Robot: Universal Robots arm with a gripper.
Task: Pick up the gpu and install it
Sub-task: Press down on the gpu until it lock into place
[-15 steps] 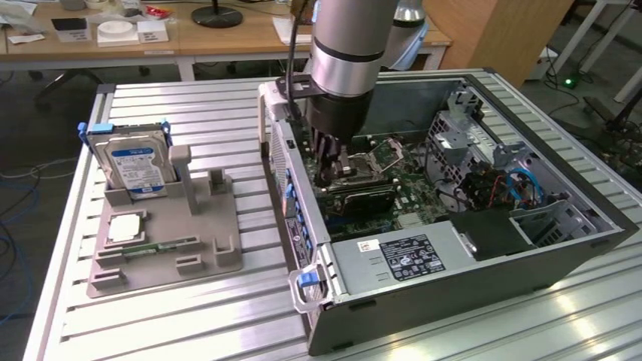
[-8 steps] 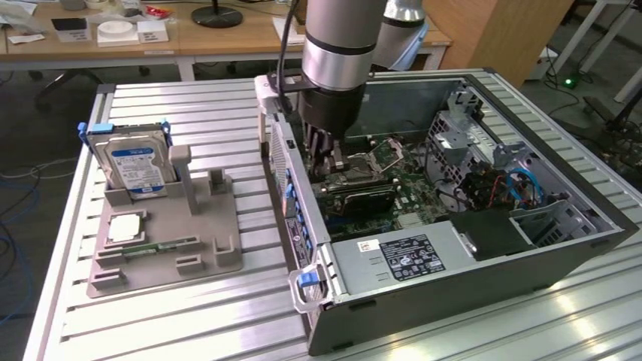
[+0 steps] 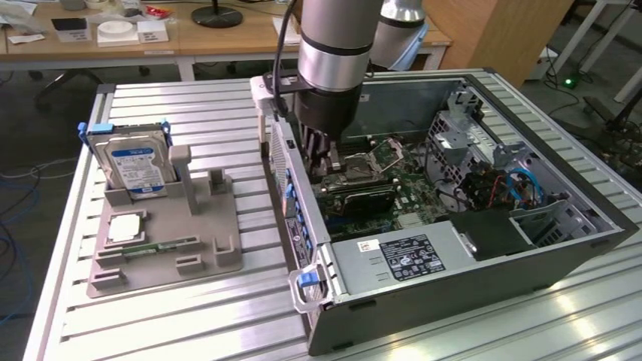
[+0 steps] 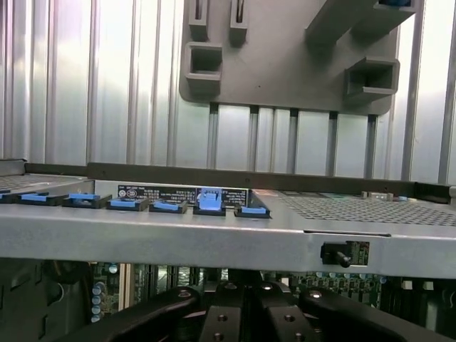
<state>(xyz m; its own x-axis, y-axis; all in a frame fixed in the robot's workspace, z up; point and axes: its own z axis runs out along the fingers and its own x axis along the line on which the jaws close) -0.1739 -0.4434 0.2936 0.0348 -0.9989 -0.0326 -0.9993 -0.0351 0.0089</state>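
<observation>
A grey plastic tray [image 3: 222, 248] is seen at the exterior view's left, bearing a silver boxy hard drive with a blue-white label [image 3: 138, 167]. To its right, the black metal gripper [image 3: 323, 169] is lowered inside the open black-and-silver computer case [image 3: 452, 289], fingers pressed together; whether anything is pinched cannot be told. Nearby, a dark rectangular card, apparently the gpu [image 3: 368, 201], is seated over the green board [image 3: 410, 197].

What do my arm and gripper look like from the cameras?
In the exterior view the arm is rounded and tubular, with pale grey and silvery metal sections, dark rings between them and a black lower part; a black cable runs alongside. The gripper is black, with slim angular linkages and small round screw heads along them.
</observation>
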